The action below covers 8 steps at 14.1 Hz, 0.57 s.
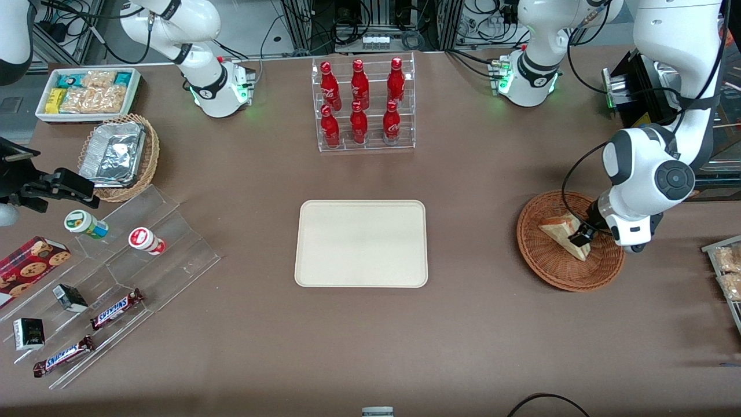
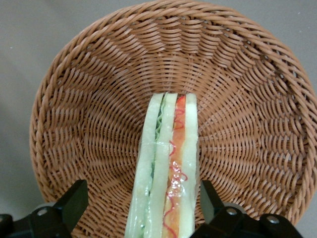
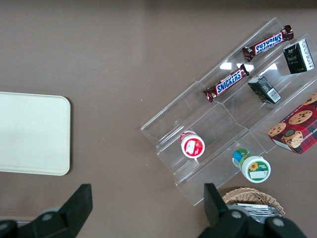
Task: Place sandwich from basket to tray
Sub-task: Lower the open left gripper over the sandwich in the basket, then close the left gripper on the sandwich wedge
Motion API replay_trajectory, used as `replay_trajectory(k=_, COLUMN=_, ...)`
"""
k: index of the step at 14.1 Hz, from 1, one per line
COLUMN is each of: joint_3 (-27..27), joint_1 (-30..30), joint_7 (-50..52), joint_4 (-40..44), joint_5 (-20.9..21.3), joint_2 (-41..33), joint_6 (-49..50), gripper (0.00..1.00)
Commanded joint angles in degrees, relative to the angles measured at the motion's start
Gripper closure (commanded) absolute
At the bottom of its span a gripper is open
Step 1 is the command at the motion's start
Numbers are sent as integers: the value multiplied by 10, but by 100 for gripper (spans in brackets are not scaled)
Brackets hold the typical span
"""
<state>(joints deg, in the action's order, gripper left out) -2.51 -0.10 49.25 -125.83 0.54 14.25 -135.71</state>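
Note:
The sandwich (image 1: 562,230) is a pale bread wedge lying in the reddish-brown wicker basket (image 1: 544,267) toward the working arm's end of the table. My left gripper (image 1: 582,237) is above the basket and open, its fingers not yet down around the sandwich. In the left wrist view the sandwich (image 2: 168,163) shows its green, red and orange layers between the two black fingers (image 2: 74,201); one finger stands well clear of it, the other is close beside it. The basket (image 2: 99,99) surrounds the sandwich. The cream tray (image 1: 362,243) lies bare at the table's middle and also shows in the right wrist view (image 3: 32,134).
A clear rack of red bottles (image 1: 363,104) stands farther from the front camera than the tray. Toward the parked arm's end are a tan wicker basket with a foil container (image 1: 118,156), a white snack bin (image 1: 87,92) and an acrylic step display (image 1: 116,278). Snack packets (image 1: 726,272) lie beside the basket.

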Motion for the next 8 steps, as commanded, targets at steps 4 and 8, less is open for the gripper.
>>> replay_trajectory(k=4, joint_3=5, joint_1=-6, joint_7=12, joint_4=1, joint_5=-4, joint_2=34, joint_6=-38, gripper=0)
replay_trajectory(k=8, joint_3=6, joint_1=-10, joint_7=10, joint_4=3, joint_5=-4, joint_2=41, joint_6=-38, gripper=26)
